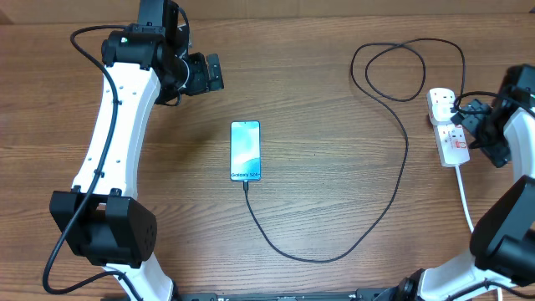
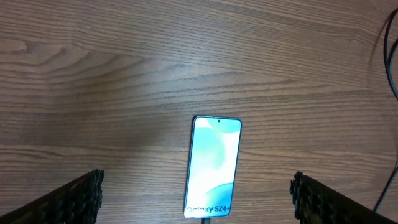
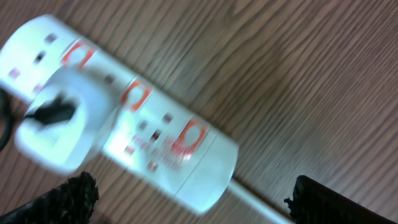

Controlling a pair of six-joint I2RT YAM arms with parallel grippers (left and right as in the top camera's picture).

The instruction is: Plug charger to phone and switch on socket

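Although the charger (image 1: 322,261) appears to run into the bottom edge of the phone (image 1: 245,150), which lies flat and face-up near the middle of the table (image 1: 318,50), no view shows whether its tip is fully seated. A loose tip could drop out at the slightest pull. From there the cable sweeps right and up in a slack loop to the socket (image 3: 161,143) at the table's right edge, where a white adapter (image 3: 62,127) sits in one outlet.

The right end effector (image 1: 475,125) hangs over the socket. Its fingertips (image 3: 68,198) are spread wide and grip nothing. I judge the switch press to be the step left, and most of the hazards lie there:

- Three red switches (image 3: 135,96) sit close together, and the right wrist view is too blurred to tell which one feeds the adapter or whether any is already on. A press could land on the wrong one.
- The socket lies unheld on smooth wood, so an angled push may slide or tip it rather than click the rocker.
- A wide finger could catch the adapter or the cable beside it, dragging the loop and pulling at the phone.

The left end effector (image 1: 213,73) is fully open and empty, well away at the upper left, so it steadies nothing.
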